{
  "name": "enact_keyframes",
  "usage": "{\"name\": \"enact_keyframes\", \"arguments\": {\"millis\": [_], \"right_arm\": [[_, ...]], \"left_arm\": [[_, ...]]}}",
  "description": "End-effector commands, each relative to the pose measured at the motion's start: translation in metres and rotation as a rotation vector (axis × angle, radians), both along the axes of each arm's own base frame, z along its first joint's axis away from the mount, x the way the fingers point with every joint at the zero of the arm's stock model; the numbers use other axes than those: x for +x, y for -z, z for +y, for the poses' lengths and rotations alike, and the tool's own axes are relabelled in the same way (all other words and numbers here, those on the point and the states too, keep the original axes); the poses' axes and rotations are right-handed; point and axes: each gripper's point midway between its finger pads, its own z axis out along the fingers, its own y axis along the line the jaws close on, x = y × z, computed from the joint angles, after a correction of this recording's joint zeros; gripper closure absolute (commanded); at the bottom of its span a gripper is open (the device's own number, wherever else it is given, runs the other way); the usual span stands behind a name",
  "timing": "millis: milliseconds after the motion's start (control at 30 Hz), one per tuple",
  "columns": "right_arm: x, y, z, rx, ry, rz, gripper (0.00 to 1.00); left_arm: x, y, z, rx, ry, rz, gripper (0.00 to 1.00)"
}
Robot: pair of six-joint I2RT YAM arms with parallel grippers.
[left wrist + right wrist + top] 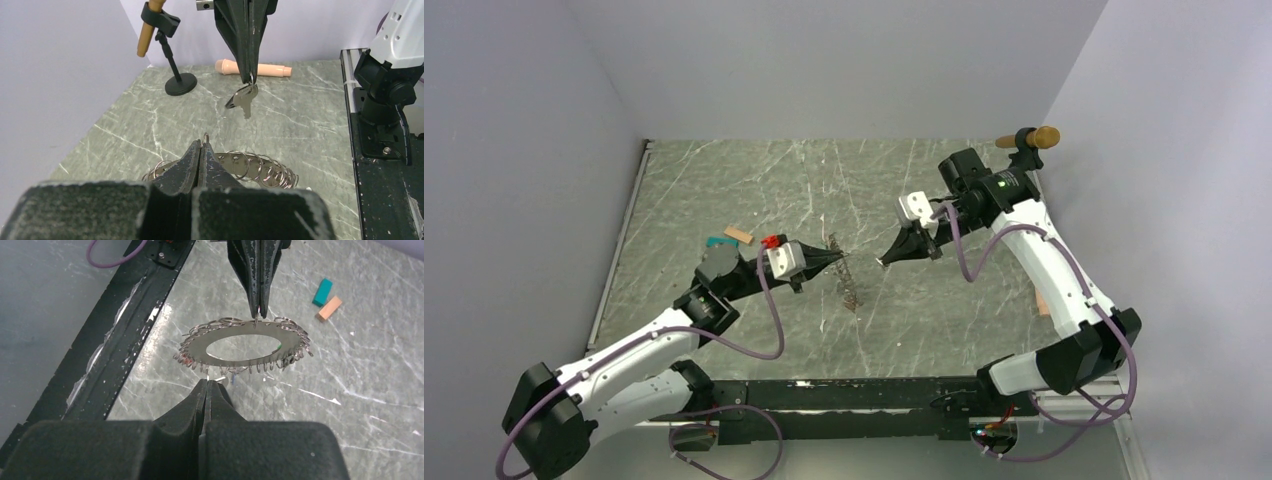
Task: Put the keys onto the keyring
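Tightly closed, left fingers (247, 270) pinch the keyring (196, 346); right fingers (235, 30) clamp a key (243, 97).

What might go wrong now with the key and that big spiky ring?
The key dangles from just the tips of the right fingers, so it might twist or slip out when it touches metal. The keyring is pinched at only one edge by the left fingers, so a push may swing it away. Its little loops are tiny and crowded, so the key may miss them.
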Motion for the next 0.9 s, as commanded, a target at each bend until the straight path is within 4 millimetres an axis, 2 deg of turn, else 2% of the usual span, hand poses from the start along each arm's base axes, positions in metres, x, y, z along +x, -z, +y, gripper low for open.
{"name": "enact_keyframes", "arguments": {"millis": [0,333,567,867], "right_arm": [[0.016,0.001,0.01,0.018,0.059,0.05,1.0],[0.035,0.017,0.023,-0.025,0.151,0.124,1.0],[0.044,0.025,0.033,-0.062,0.208,0.15,1.0],[0.048,0.018,0.032,-0.062,0.241,0.137,1.0]], "left_arm": [[0.006,-0.041,-0.005,-0.069,-0.006,-0.047,1.0],[0.02,-0.024,-0.017,-0.064,-0.015,0.033,1.0],[0.017,-0.022,-0.017,-0.112,-0.005,0.071,1.0],[0.015,-0.023,-0.018,-0.138,0.007,0.112,1.0]]}}
